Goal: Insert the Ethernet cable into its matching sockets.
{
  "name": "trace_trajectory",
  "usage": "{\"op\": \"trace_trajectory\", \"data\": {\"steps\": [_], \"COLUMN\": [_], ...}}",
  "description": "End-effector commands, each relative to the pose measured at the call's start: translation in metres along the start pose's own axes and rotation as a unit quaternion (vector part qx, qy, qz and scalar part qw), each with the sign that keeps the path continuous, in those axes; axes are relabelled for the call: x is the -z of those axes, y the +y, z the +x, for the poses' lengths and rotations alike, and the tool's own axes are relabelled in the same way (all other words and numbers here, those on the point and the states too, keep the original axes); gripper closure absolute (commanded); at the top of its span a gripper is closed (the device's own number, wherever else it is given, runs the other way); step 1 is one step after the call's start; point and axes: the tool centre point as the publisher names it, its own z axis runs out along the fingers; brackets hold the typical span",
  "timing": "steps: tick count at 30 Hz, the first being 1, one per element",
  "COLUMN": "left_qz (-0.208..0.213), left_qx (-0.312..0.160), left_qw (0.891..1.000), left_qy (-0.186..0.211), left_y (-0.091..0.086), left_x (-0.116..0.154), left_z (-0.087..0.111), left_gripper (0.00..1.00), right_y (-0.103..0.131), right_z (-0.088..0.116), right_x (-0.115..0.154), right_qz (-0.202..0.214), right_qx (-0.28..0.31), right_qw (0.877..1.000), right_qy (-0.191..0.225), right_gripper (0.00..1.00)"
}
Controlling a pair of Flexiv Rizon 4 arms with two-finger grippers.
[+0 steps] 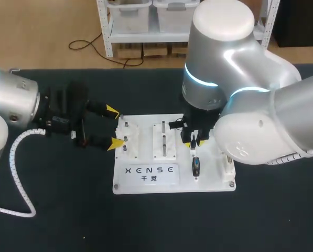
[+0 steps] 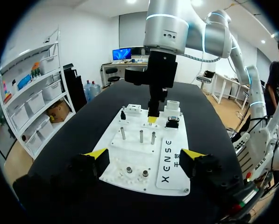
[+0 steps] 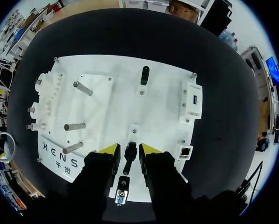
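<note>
My right jaws are closed on the short black plug (image 3: 129, 156) on white plastic board (image 3: 116, 112), gripping it; left jaws wide.

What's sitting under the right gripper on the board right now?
A black plug stands on the white board between the right gripper's closed fingers. A blue-faced connector sits nearer the wrist. The board beneath the fingers themselves is covered.

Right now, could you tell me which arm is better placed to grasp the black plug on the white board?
Right: the right gripper hangs over the black plug, fingers closed on it. The left gripper sits open at the board's opposite edge, well away.
</note>
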Motion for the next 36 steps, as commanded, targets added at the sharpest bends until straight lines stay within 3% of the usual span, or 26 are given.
{"op": "trace_trajectory", "data": {"steps": [1,3,4,5,17,25,36], "left_qz": [-0.001,-0.001,-0.001,-0.001,-0.001,-0.001,-0.001], "left_qx": [-0.001,-0.001,-0.001,-0.001,-0.001,-0.001,-0.001], "left_qw": [1.000,1.000,1.000,1.000,1.000,1.000,1.000], "left_qy": [-0.003,-0.003,-0.003,-0.003,-0.003,-0.003,-0.003], "left_y": [0.000,0.000,0.000,0.000,0.000,0.000,0.000], "left_x": [0.000,0.000,0.000,0.000,0.000,0.000,0.000], "left_z": [0.001,0.001,0.001,0.001,0.001,0.001,0.001], "left_gripper": [0.00,0.00,0.00,0.00,0.00,0.00,0.00], "right_y": [0.001,0.001,0.001,0.000,-0.009,-0.036,-0.066], "right_z": [-0.001,-0.001,-0.002,-0.002,-0.002,0.004,0.008], "right_x": [-0.001,-0.001,-0.002,-0.002,0.016,0.034,0.032], "right_qz": [0.001,0.001,0.002,0.003,0.012,0.024,0.038], "right_qx": [-0.001,-0.001,-0.002,-0.003,0.001,-0.018,-0.053], "right_qw": [1.000,1.000,1.000,1.000,1.000,1.000,0.998], "right_qy": [0.001,0.001,0.001,0.000,-0.005,-0.005,-0.002], "right_gripper": [0.71,0.78,0.93,1.00,1.00,1.00,1.00]}}
